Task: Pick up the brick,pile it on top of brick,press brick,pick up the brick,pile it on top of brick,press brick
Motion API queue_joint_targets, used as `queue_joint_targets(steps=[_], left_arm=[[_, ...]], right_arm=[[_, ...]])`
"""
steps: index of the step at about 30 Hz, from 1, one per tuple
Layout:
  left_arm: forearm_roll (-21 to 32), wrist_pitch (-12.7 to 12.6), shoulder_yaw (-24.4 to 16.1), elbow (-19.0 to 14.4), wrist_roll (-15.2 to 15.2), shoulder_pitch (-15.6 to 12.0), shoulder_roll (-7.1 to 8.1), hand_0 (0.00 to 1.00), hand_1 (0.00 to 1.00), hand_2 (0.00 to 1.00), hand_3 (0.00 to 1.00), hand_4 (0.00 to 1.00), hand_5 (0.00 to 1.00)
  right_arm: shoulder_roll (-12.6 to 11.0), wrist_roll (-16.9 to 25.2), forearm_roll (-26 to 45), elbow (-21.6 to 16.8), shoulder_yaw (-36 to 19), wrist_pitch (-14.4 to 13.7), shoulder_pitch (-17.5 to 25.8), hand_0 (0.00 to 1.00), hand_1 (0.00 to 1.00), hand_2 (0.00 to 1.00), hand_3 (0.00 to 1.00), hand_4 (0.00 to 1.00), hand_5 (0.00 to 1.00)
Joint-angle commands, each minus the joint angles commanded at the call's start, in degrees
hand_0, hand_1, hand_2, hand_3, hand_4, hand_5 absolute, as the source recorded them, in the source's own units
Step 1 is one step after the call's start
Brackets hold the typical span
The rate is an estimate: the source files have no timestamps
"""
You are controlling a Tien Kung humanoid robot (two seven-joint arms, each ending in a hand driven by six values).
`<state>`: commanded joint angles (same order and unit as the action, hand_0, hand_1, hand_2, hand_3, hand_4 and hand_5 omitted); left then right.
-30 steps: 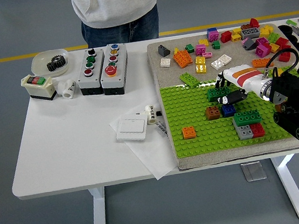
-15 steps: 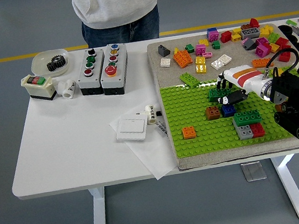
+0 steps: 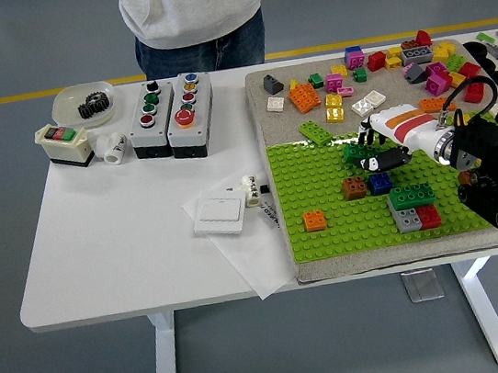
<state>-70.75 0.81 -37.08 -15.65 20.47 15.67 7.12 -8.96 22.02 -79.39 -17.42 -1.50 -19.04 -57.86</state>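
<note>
The right hand [image 3: 376, 152] reaches in from the right over the green baseplate [image 3: 325, 196], its fingers curled around a dark green brick [image 3: 354, 153] held near the plate's far edge; just in front of it a blue brick [image 3: 379, 183] and a brown brick [image 3: 354, 188] sit side by side on the studs; an orange brick [image 3: 315, 221] stands apart nearer the front; loose bricks [image 3: 338, 90] lie scattered on the grey mat beyond; a person [image 3: 193, 18] stands at the white table's [image 3: 128, 250] far side.

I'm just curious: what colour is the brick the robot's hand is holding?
Dark green. The right hand grips the brick over the green baseplate; the head view shows it.
</note>
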Motion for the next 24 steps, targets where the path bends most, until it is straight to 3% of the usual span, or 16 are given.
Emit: queue_joint_targets(steps=[13, 24], left_arm=[[-0.4, 0.1, -0.4, 0.1, 0.0, -1.1, -0.07, 0.770, 0.759, 0.766, 0.598, 0.667, 0.593], [-0.9, 0.1, -0.9, 0.2, -0.1, -2.0, -0.09, 0.769, 0.759, 0.765, 0.598, 0.668, 0.594]], right_arm=[[-1.5, 0.9, -1.2, -1.3, -3.0, -0.5, 0.8, 0.286, 0.445, 0.516, 0.516, 0.688, 0.496], [-4.6, 2.0, -7.8, -5.6, -10.2, -1.5, 1.6, 0.286, 0.443, 0.514, 0.513, 0.678, 0.488]])
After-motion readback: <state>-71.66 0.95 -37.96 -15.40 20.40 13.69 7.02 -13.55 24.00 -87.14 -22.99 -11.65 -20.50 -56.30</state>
